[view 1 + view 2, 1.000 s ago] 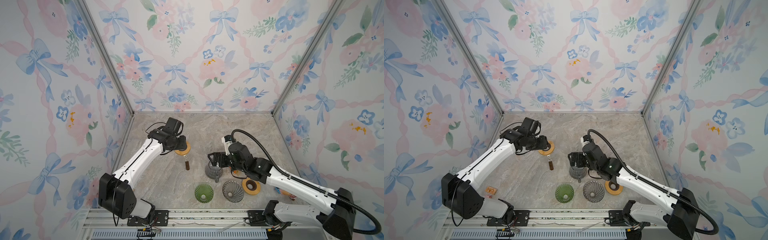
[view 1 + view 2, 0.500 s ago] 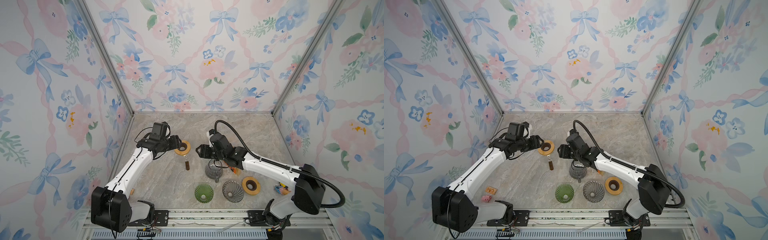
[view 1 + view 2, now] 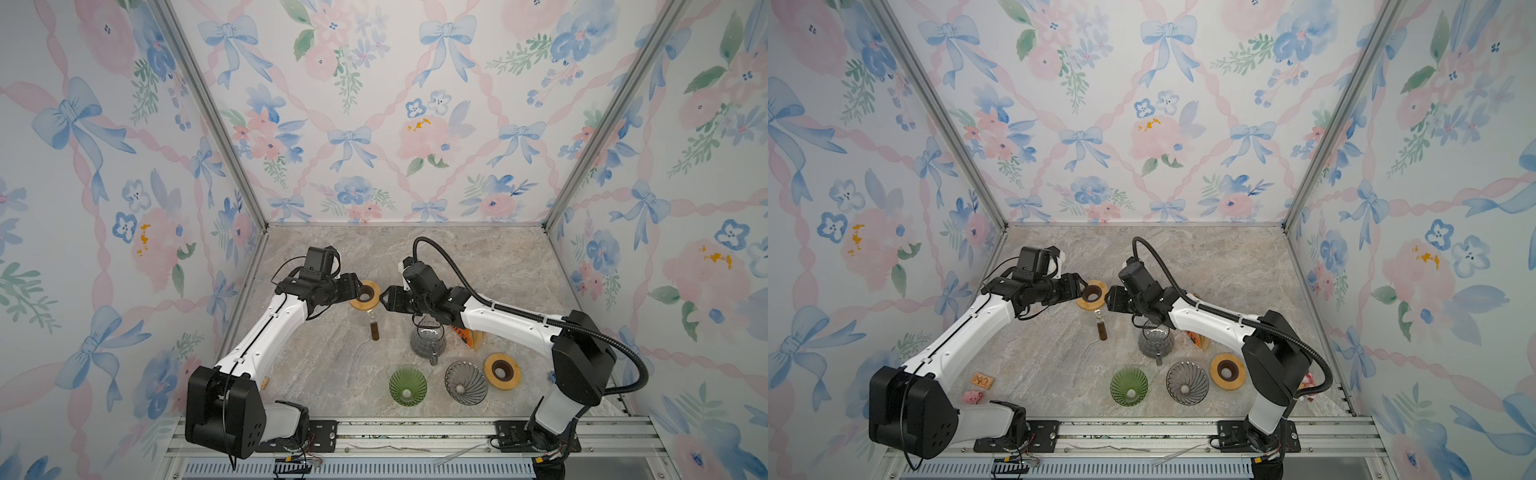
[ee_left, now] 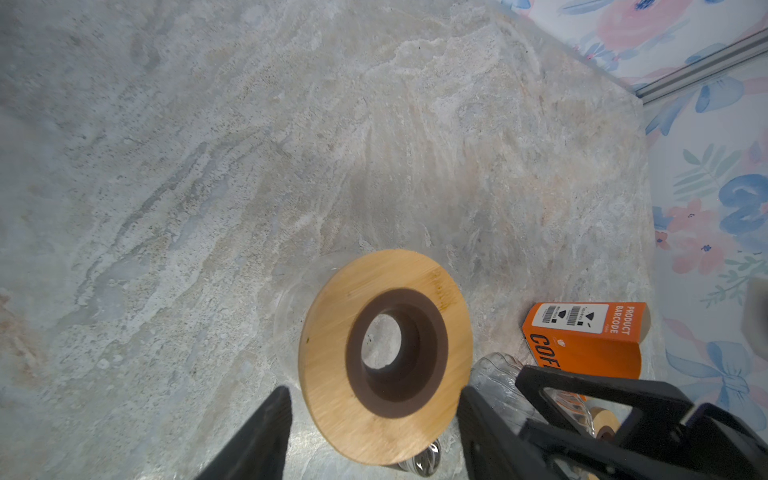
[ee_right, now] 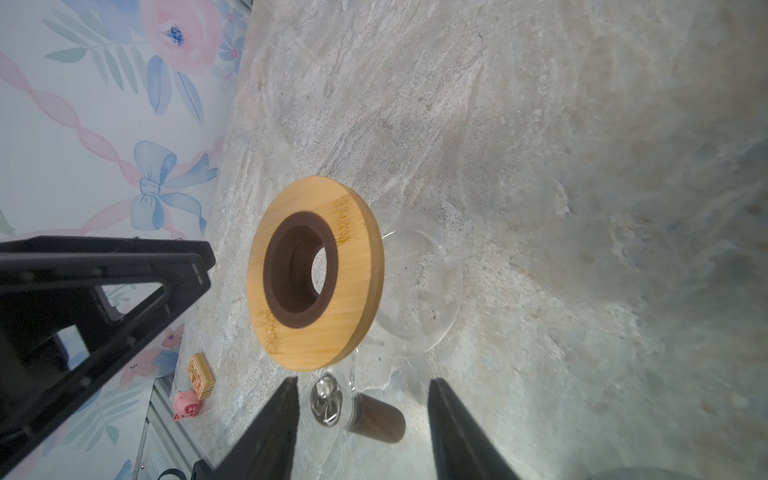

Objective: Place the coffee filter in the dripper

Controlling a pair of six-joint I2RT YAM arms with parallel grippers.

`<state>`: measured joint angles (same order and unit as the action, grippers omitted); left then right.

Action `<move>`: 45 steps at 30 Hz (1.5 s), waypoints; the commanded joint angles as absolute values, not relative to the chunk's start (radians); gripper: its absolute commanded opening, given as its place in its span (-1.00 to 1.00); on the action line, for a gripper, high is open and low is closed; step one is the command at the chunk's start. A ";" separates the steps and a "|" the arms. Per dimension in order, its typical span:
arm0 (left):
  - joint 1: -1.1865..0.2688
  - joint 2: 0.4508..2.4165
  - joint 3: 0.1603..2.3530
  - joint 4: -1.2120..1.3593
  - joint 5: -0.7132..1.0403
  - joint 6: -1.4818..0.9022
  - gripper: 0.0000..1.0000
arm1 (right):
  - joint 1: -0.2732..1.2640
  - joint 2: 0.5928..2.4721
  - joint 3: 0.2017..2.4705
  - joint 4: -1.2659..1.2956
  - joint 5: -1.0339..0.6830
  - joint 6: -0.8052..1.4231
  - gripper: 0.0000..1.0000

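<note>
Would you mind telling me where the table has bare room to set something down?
Bare: the strip of table along the back wall, and the patch between the left arm and the green dripper. Crowded: the front right, with grey dripper, near ring, carafe and orange box.

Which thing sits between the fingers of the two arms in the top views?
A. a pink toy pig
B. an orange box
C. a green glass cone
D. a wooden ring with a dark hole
D: in both top views the wooden ring sits between the left gripper and the right gripper, which point at it from opposite sides.
</note>
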<state>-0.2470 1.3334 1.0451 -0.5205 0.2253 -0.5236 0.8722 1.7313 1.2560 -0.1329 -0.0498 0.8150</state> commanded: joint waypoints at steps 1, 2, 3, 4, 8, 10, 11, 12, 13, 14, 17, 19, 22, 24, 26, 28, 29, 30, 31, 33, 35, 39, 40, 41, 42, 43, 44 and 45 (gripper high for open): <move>-0.237 1.358 1.037 -0.514 0.231 -0.497 0.33 | 0.867 1.758 1.297 -0.110 -0.063 0.825 0.02; -0.236 1.361 1.037 -0.514 0.227 -0.494 0.33 | 0.866 1.764 1.301 -0.109 -0.065 0.827 0.01; -0.236 1.363 1.037 -0.515 0.222 -0.492 0.33 | 0.864 1.771 1.304 -0.107 -0.068 0.828 0.00; -0.237 1.370 1.038 -0.515 0.220 -0.490 0.34 | 0.865 1.778 1.307 -0.105 -0.071 0.830 -0.01; -0.236 1.389 1.038 -0.514 0.226 -0.486 0.35 | 0.861 1.799 1.325 -0.101 -0.076 0.831 -0.04; -0.235 1.397 1.039 -0.514 0.234 -0.487 0.35 | 0.860 1.810 1.337 -0.101 -0.079 0.831 -0.05; -0.236 1.401 1.040 -0.515 0.240 -0.486 0.35 | 0.860 1.814 1.341 -0.101 -0.080 0.831 -0.05; -0.237 1.403 1.042 -0.514 0.246 -0.488 0.35 | 0.858 1.818 1.346 -0.100 -0.081 0.831 -0.06; -0.237 1.408 1.044 -0.515 0.250 -0.488 0.35 | 0.856 1.822 1.350 -0.101 -0.081 0.834 -0.06; -0.236 1.410 1.047 -0.515 0.255 -0.489 0.35 | 0.855 1.827 1.353 -0.100 -0.084 0.836 -0.06; -0.236 1.419 1.050 -0.515 0.266 -0.488 0.35 | 0.853 1.837 1.360 -0.095 -0.089 0.841 -0.07; -0.236 1.422 1.051 -0.515 0.270 -0.488 0.35 | 0.853 1.841 1.363 -0.094 -0.089 0.843 -0.07; -0.236 1.426 1.055 -0.515 0.280 -0.488 0.33 | 0.853 1.842 1.358 -0.089 -0.085 0.848 -0.07; -0.237 1.425 1.055 -0.514 0.284 -0.488 0.33 | 0.851 1.842 1.353 -0.084 -0.083 0.854 -0.08; -0.237 1.424 1.057 -0.514 0.292 -0.489 0.33 | 0.847 1.841 1.348 -0.081 -0.080 0.856 -0.09; -0.236 1.427 1.057 -0.514 0.304 -0.490 0.33 | 0.846 1.841 1.342 -0.077 -0.081 0.859 -0.10; -0.237 1.427 1.056 -0.515 0.309 -0.489 0.33 | 0.845 1.840 1.341 -0.075 -0.080 0.859 -0.11; -0.237 1.427 1.055 -0.515 0.311 -0.491 0.33 | 0.844 1.840 1.341 -0.075 -0.080 0.858 -0.12; -0.237 1.427 1.055 -0.514 0.312 -0.491 0.33 | 0.844 1.841 1.342 -0.075 -0.079 0.857 -0.12; -0.238 1.428 1.052 -0.515 0.311 -0.489 0.32 | 0.844 1.841 1.341 -0.075 -0.080 0.856 -0.13; -0.237 1.427 1.048 -0.514 0.310 -0.487 0.32 | 0.844 1.842 1.341 -0.074 -0.081 0.856 -0.16; -0.238 1.422 1.046 -0.515 0.314 -0.488 0.32 | 0.843 1.848 1.343 -0.072 -0.086 0.857 -0.21; -0.236 1.421 1.043 -0.513 0.315 -0.487 0.32 | 0.844 1.850 1.343 -0.072 -0.085 0.857 -0.22; -0.236 1.420 1.043 -0.515 0.313 -0.488 0.32 | 0.844 1.849 1.342 -0.071 -0.084 0.858 -0.22; -0.238 1.420 1.044 -0.515 0.313 -0.487 0.32 | 0.844 1.849 1.342 -0.071 -0.085 0.858 -0.23; -0.238 1.419 1.045 -0.514 0.317 -0.486 0.32 | 0.844 1.849 1.341 -0.071 -0.085 0.859 -0.23; -0.236 1.420 1.045 -0.515 0.318 -0.488 0.32 | 0.843 1.848 1.341 -0.071 -0.083 0.860 -0.23; -0.237 1.421 1.045 -0.514 0.318 -0.487 0.32 | 0.843 1.848 1.341 -0.071 -0.081 0.859 -0.23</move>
<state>-0.2413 1.4174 1.0451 -0.5205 0.3012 -0.5045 0.8516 1.8359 1.3342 -0.0849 -0.0792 0.8539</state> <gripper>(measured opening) 0.662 0.385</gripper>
